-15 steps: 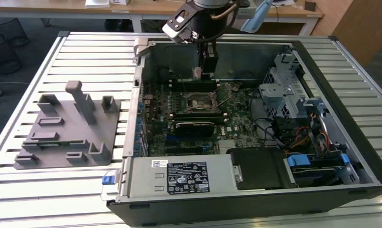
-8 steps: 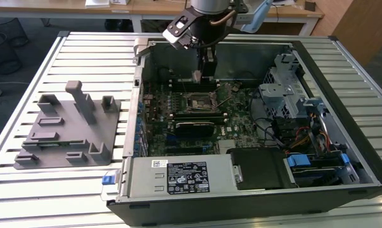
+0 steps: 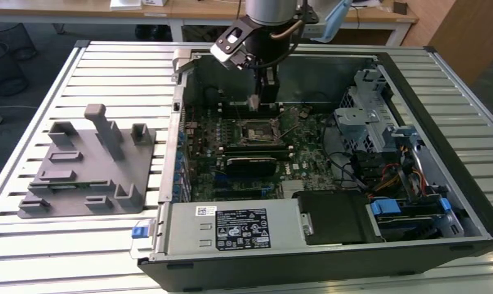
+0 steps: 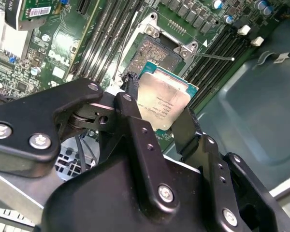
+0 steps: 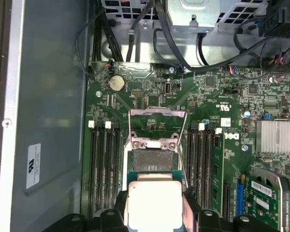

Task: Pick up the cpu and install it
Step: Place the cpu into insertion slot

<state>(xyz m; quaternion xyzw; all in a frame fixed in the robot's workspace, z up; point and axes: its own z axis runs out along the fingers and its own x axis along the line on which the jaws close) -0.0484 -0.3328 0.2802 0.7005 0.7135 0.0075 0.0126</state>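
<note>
Gripper (image 4: 158, 107) was closed on the cpu (image 4: 164, 99), pinching two opposite edges, silver face toward the wrist. The chip hung clear above the motherboard (image 5: 208, 96). The open socket (image 5: 152, 159) lay just ahead and below, offset, edges roughly parallel.

This looks like a robotics lab set up in an office-like room. A pale ribbed aluminium-profile table (image 3: 107, 67) carries an opened black desktop computer case (image 3: 312, 269). Toward its edge on the exterior view's left lies a grey plastic holder plate with upright pegs (image 3: 91, 177). Beyond the far edge stand light wooden desks (image 3: 197, 11) and black wire-mesh bins (image 3: 5, 67).
</note>
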